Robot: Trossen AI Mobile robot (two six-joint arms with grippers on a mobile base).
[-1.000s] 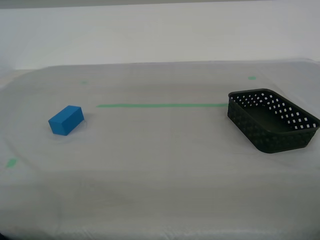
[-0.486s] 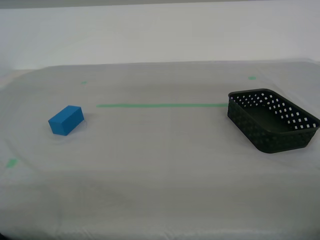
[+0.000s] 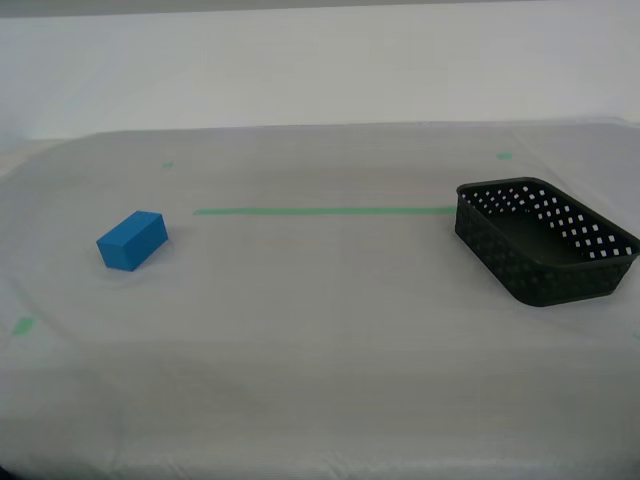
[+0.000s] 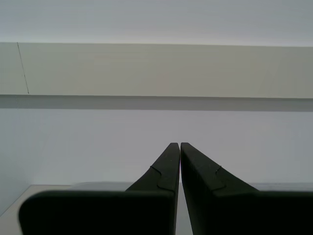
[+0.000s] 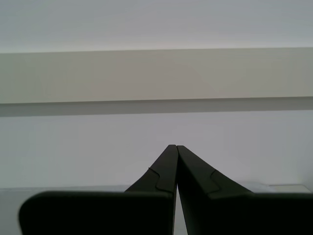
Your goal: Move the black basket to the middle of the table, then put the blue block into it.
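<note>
The black basket (image 3: 545,240) sits empty at the exterior view's right, on the whitish-grey table (image 3: 320,330). Far from it, at the exterior view's left, the blue block (image 3: 132,240) lies on the cloth. Neither arm shows in the exterior view. My first gripper (image 5: 175,147) is shut, its fingertips touching, and points at a pale wall. My second gripper (image 4: 179,145) is shut too, facing the same kind of wall, with nothing held.
A thin green tape line (image 3: 325,211) runs across the table between block and basket. Small green marks (image 3: 22,325) dot the cloth near the edges. A white wall (image 3: 320,70) stands behind the table.
</note>
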